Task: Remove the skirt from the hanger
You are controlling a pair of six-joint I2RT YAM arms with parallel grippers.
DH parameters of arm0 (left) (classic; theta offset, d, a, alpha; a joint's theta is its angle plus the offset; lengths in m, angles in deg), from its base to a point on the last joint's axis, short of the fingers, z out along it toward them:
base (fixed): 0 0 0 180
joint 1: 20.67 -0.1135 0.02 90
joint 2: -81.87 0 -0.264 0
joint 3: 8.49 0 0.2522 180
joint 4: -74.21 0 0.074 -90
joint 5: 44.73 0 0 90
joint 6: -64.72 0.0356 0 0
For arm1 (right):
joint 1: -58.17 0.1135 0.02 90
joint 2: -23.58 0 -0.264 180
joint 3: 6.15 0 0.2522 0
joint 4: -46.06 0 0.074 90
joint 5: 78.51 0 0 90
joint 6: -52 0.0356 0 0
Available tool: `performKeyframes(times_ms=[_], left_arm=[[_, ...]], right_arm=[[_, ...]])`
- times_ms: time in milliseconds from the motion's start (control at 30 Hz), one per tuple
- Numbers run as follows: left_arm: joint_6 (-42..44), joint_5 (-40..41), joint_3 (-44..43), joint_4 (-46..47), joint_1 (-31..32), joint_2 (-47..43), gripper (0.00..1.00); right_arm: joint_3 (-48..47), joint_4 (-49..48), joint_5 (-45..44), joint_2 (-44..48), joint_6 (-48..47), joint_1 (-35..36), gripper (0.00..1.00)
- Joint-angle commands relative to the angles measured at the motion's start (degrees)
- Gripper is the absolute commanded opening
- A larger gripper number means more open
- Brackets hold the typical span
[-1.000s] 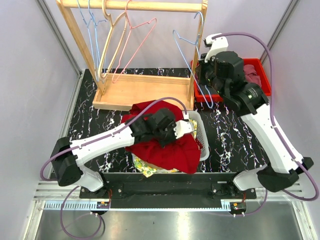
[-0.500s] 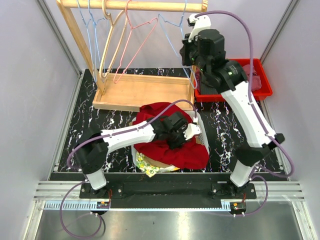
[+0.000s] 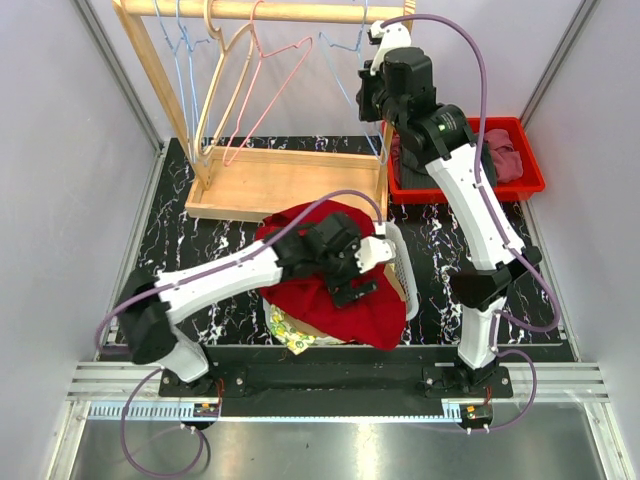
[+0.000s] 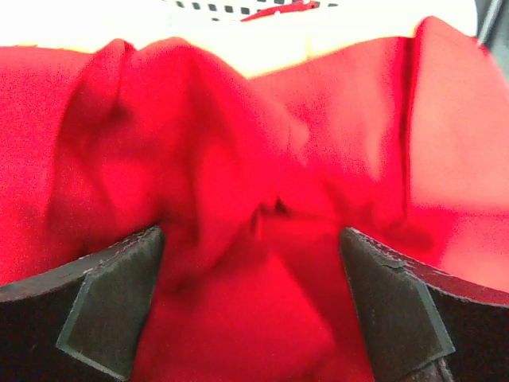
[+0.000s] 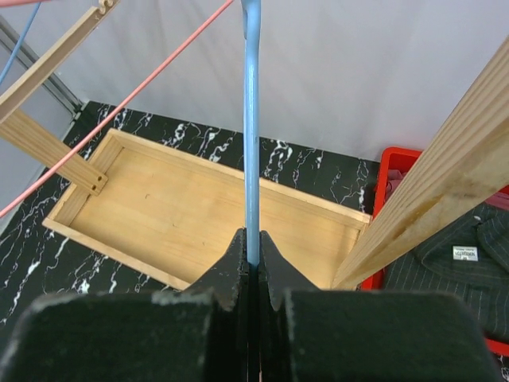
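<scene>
The red skirt [image 3: 345, 312] [image 4: 262, 151] lies crumpled over a white basket [image 3: 406, 280] at the middle of the table, off the hanger. My left gripper [image 3: 364, 274] [image 4: 253, 314] stands open just above it, both fingers apart with the red cloth loose between them. My right gripper [image 3: 371, 96] [image 5: 253, 256] is high at the right end of the wooden rack, shut on the wire of the bare blue hanger [image 3: 342, 78] [image 5: 251, 119]. That hanger's hook is up by the rack's rail [image 3: 290, 12].
Pink [image 3: 272, 78], beige [image 3: 226, 80] and blue [image 3: 184, 62] hangers hang on the rail's left. The rack's wooden tray base [image 3: 280, 182] [image 5: 191, 215] lies behind the basket. A red bin [image 3: 512, 172] holds dark clothes at the right. A yellow patterned cloth [image 3: 290, 336] shows under the skirt.
My left gripper has opened and let go of the skirt, which now lies loose. My right arm has carried the blue hanger sideways from above the red bin to the rail.
</scene>
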Motion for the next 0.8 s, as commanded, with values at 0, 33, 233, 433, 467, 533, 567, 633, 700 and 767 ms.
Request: performKeyframes(times_ms=[0,33,233,433,467,533,567,633,700,767], left_arm=[[0.8,3.8,-2.6,-8.2,0.1,-7.7,0.99],[0.8,4.2,-3.3,-9.0,0.1,-8.7,0.99],[0.7,9.1,-8.6,-12.0,-0.1,-16.7,0.99],[4.0,14.1,-15.9,-15.0,-0.6,-18.9,0.99],[4.5,15.2,-16.8,-15.1,-0.6,-19.1,0.99],[5.8,16.7,-19.3,-15.1,-1.9,-20.0,0.99],[5.9,16.6,-20.0,-14.9,-2.7,-20.4,0.99],[5.7,16.9,-21.8,-13.8,-5.3,-21.7,0.99],[5.9,19.1,-22.6,-12.3,-7.9,-22.7,0.99],[6.4,20.2,-23.2,-11.5,-10.4,-24.5,0.99]], right_arm=[[-4.6,-2.0,2.2,-0.8,1.0,-0.6,0.0],[-4.7,-2.0,2.4,-1.2,1.1,-0.7,0.0],[-3.7,-2.0,3.5,-2.7,2.5,-0.7,0.0],[0.7,-2.8,4.4,-1.7,3.7,-0.7,0.0],[2.8,-3.3,4.6,-1.2,3.8,-0.7,0.0],[5.1,-4.1,4.5,0.5,4.0,-0.7,0.0],[7.6,-4.8,4.6,1.3,4.1,-0.7,0.0],[9.9,-5.5,4.5,3.9,4.5,-0.7,0.06],[14.0,-6.5,4.3,6.9,4.7,-0.7,0.21],[18.5,-7.9,4.2,10.4,5.0,-0.7,0.54]])
